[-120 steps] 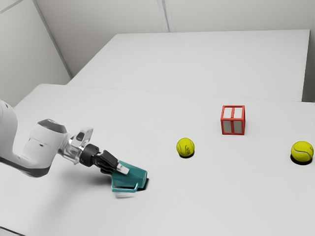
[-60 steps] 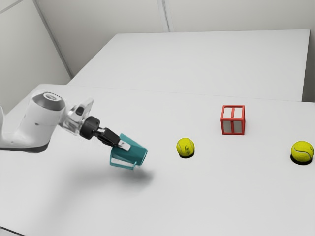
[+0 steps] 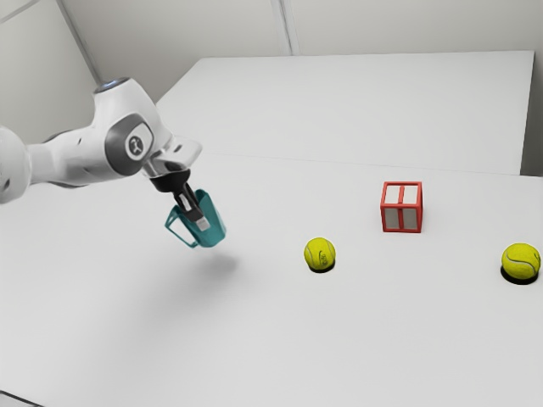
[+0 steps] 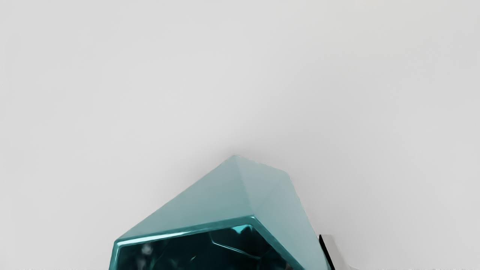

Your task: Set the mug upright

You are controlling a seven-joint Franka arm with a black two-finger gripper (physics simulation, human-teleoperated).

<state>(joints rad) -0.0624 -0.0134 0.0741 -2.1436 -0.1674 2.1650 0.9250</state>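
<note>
A plain, pale room: light grey walls (image 3: 407,25) meet behind a broad white tabletop (image 3: 356,339), with a second white surface (image 3: 356,110) beyond its far edge.

In the exterior view, a white and grey robot arm (image 3: 76,157) reaches in from the exterior view's left. Its black gripper (image 3: 202,224) points downward at a slant, clamped on a teal mug (image 3: 214,227) by its body. The mug is in the air above the tabletop, and a soft shadow (image 3: 222,264) lies on the white below. It is tilted rather than upright: its mouth leans up toward the exterior view's left, its base down toward the right. The angular handle (image 3: 172,222) juts out toward the exterior view's left. To the right of the mug, and apart from it, a yellow-green tennis ball (image 3: 320,253) rests on the tabletop. Farther right and farther back sits a red-framed cube (image 3: 401,207) with pale panels, and near the exterior view's right edge is another tennis ball (image 3: 521,261).

In the wrist view, the mug has flat, faceted teal sides, a glossy angular rim (image 4: 187,231) and a dark, shiny interior (image 4: 180,257). One pale finger (image 4: 334,251) with a black inner edge lies against its outer wall. Behind the mug is smooth, pale grey-white tabletop.
</note>
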